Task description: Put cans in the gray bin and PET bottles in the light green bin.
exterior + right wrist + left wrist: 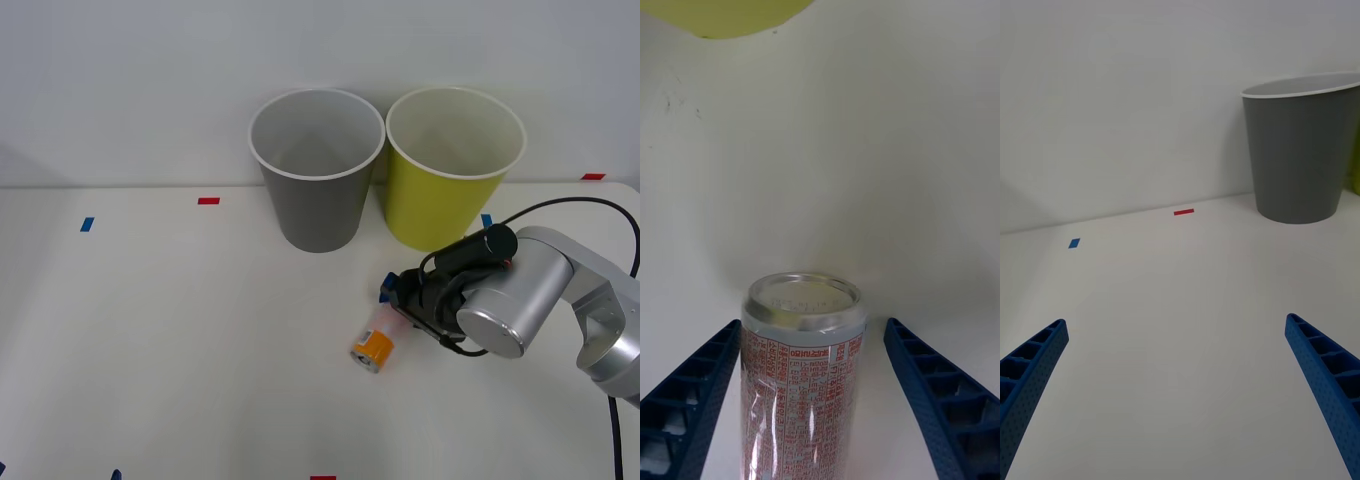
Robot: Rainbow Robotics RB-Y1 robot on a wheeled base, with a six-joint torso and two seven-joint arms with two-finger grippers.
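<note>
Right end effector low, fingers spread, left end effector likewise

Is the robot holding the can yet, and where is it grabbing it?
Nothing is held yet. The right gripper is open, a blue finger on each side of the can, gaps showing, so neither touches it. The left gripper is open over bare table.
</note>
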